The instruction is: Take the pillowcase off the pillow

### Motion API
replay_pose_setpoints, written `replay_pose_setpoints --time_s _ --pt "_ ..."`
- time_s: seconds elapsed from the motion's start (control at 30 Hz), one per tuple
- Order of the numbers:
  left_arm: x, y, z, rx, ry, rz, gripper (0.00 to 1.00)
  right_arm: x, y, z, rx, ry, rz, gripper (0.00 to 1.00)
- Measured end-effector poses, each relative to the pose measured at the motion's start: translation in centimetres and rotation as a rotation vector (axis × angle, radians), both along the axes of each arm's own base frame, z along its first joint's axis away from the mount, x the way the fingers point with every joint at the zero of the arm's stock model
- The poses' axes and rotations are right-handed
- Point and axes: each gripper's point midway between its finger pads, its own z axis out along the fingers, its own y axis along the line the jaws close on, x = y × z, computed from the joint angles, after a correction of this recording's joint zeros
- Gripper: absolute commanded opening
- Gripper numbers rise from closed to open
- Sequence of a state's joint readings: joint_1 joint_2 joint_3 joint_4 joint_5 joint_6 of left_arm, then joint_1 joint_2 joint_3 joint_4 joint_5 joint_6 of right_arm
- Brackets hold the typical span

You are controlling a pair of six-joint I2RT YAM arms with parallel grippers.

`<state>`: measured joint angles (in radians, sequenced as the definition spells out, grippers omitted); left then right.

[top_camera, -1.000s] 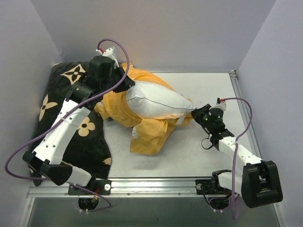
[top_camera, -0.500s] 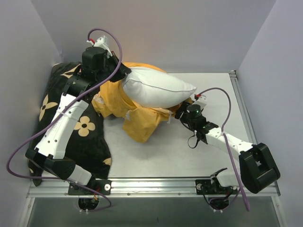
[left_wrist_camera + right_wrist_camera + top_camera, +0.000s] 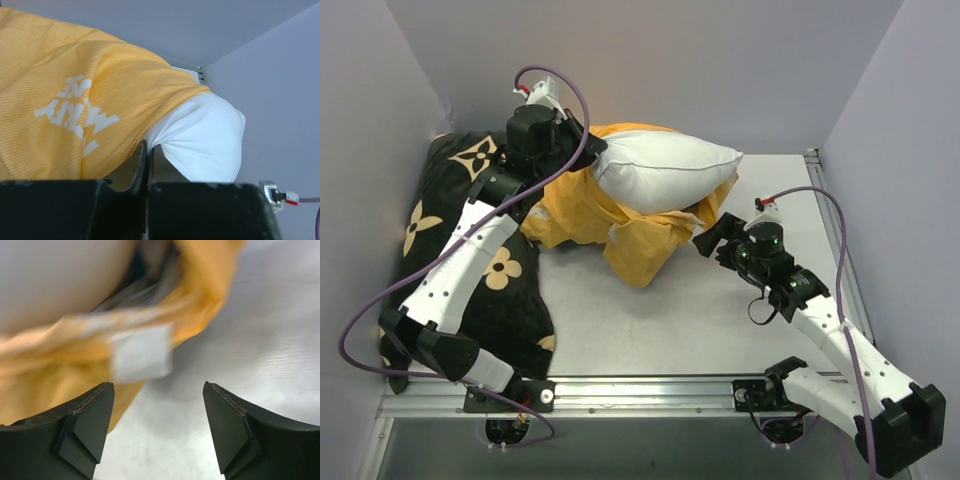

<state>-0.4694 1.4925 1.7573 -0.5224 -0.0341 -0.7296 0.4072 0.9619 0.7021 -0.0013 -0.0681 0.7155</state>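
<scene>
The white pillow (image 3: 665,168) hangs lifted above the table at the back, its left end pinched in my shut left gripper (image 3: 591,167). The orange pillowcase (image 3: 595,212) sags off its underside, bunched in folds down to the table. The left wrist view shows the orange pillowcase (image 3: 70,95) with white lettering beside the bare pillow (image 3: 207,137), and the left gripper (image 3: 149,148) closed on a white corner. My right gripper (image 3: 704,236) is open just right of the hanging folds. In its wrist view the right gripper (image 3: 157,387) holds nothing, with the pillowcase (image 3: 45,385) and its white label (image 3: 141,352) just ahead.
A black cushion (image 3: 480,265) with beige flower motifs lies along the left, under the left arm. Walls close the table (image 3: 710,320) at the back and both sides. A metal rail (image 3: 640,385) runs along the near edge.
The right gripper has opened and let go of the pillowcase edge. The left gripper has carried the pillow up and back, and more white shows out of the case.
</scene>
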Motion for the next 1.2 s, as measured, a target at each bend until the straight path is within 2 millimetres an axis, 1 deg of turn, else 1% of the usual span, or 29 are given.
replay_pose_setpoints --time_s 0.1,0.2,0.3,0.37,0.5,0.57,0.6,0.7,0.73,0.77,0.8,0.83,0.87,0.93,1.07,1.13,1.2 --pt "0.2 -0.4 0.1 -0.001 -0.012 0.006 0.00 -2.0 2.8 2.3 0.049 -0.039 0.098 0.73" --pt "0.4 -1.2 -0.3 0.005 -0.011 0.001 0.00 -3.2 4.8 3.8 0.056 -0.075 0.162 0.74" --pt "0.4 -2.3 -1.0 0.013 0.000 -0.015 0.00 -4.3 6.9 5.2 0.022 -0.135 0.230 0.74" --pt "0.4 -2.7 -1.3 0.017 0.006 -0.023 0.00 -4.9 8.3 6.7 -0.025 -0.197 0.276 0.74" --pt "0.2 -3.2 -1.5 0.027 0.005 -0.026 0.00 -5.2 11.1 10.2 -0.108 -0.336 0.345 0.74" --pt "0.0 -3.5 -1.5 0.032 0.002 -0.028 0.00 -4.8 11.8 11.4 -0.146 -0.393 0.346 0.73" --pt "-0.1 -3.7 -1.6 0.034 0.002 -0.031 0.00 -4.4 11.9 11.7 -0.168 -0.411 0.339 0.73" --pt "-0.4 -4.4 -1.9 0.044 0.005 -0.041 0.00 -3.2 12.0 11.6 -0.243 -0.439 0.317 0.70" --pt "-0.5 -4.7 -2.1 0.049 0.006 -0.044 0.00 -2.8 12.1 11.4 -0.267 -0.444 0.313 0.66" --pt "-0.6 -5.1 -2.3 0.054 0.008 -0.052 0.00 -2.4 12.2 11.1 -0.292 -0.446 0.313 0.53" --pt "-0.8 -5.5 -2.4 0.058 0.009 -0.059 0.00 -2.1 12.4 10.7 -0.312 -0.444 0.314 0.43" --pt "-0.9 -5.8 -2.6 0.062 0.010 -0.064 0.00 -1.7 12.7 10.3 -0.339 -0.440 0.320 0.27" --pt "-1.0 -6.1 -2.7 0.069 0.011 -0.072 0.00 -1.6 13.0 9.9 -0.357 -0.439 0.324 0.23" --pt "-1.0 -6.7 -2.9 0.082 0.011 -0.081 0.00 -1.8 13.6 9.1 -0.377 -0.431 0.342 0.18" --pt "-1.0 -8.2 -2.7 0.104 0.004 -0.109 0.00 -3.0 15.4 8.2 -0.339 -0.437 0.397 0.19" --pt "-1.3 -9.0 -2.6 0.118 0.002 -0.129 0.00 -3.6 16.2 7.0 -0.309 -0.432 0.422 0.20" --pt "-1.8 -9.7 -2.8 0.141 0.007 -0.153 0.00 -3.8 16.8 5.1 -0.294 -0.416 0.445 0.21"
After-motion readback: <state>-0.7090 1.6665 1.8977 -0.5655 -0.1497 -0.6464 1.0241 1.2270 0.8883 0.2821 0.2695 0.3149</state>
